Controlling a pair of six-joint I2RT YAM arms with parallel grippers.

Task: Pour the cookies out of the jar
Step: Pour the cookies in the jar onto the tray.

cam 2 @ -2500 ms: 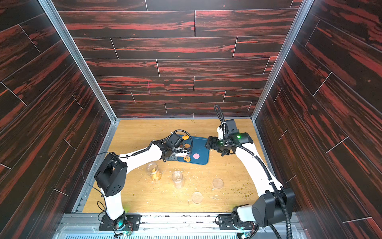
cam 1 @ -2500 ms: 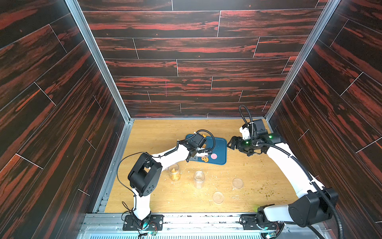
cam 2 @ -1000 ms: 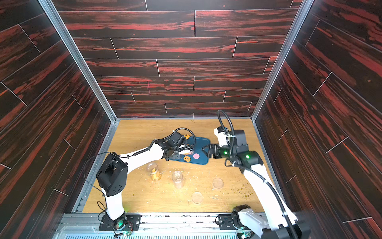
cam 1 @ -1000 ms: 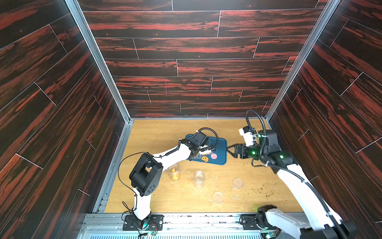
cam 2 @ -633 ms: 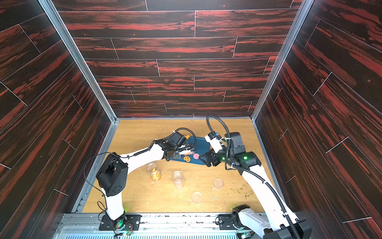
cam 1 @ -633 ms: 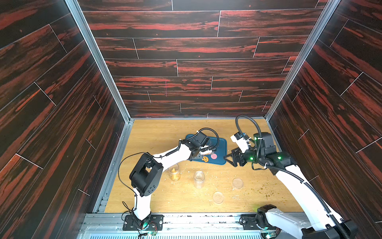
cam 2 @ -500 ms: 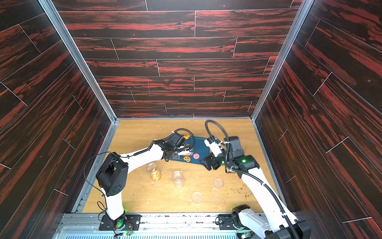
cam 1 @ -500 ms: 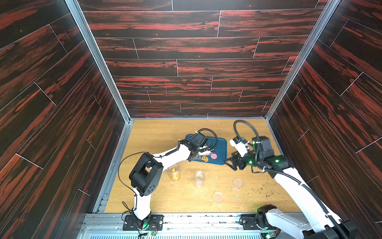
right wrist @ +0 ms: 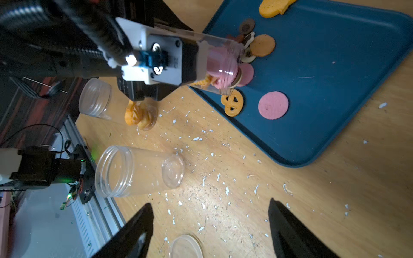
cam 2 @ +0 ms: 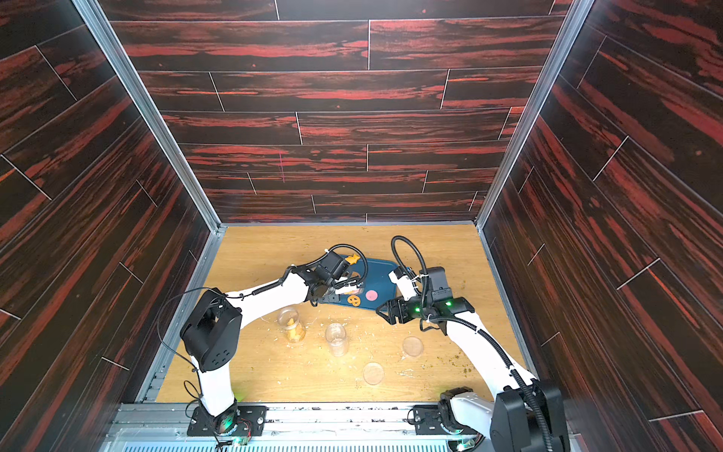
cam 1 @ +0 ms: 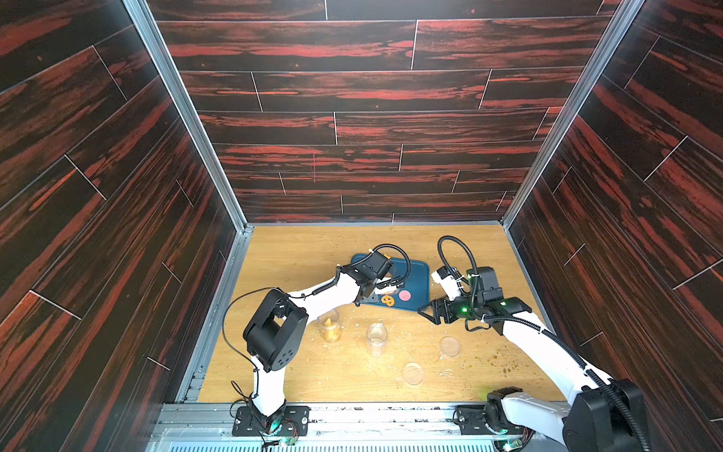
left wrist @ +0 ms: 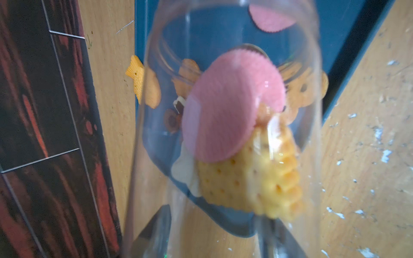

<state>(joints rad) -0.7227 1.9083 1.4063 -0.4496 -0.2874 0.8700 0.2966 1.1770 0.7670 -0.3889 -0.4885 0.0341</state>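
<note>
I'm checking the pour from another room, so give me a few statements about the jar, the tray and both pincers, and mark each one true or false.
1. The left pincer holds a clear jar tipped over the blue tray. True.
2. That jar is empty. False: pink and yellow cookies are inside it.
3. The right pincer grips the tray's edge. False: it is open and empty, above the table.
4. A round pink cookie lies on the tray. True.
</note>
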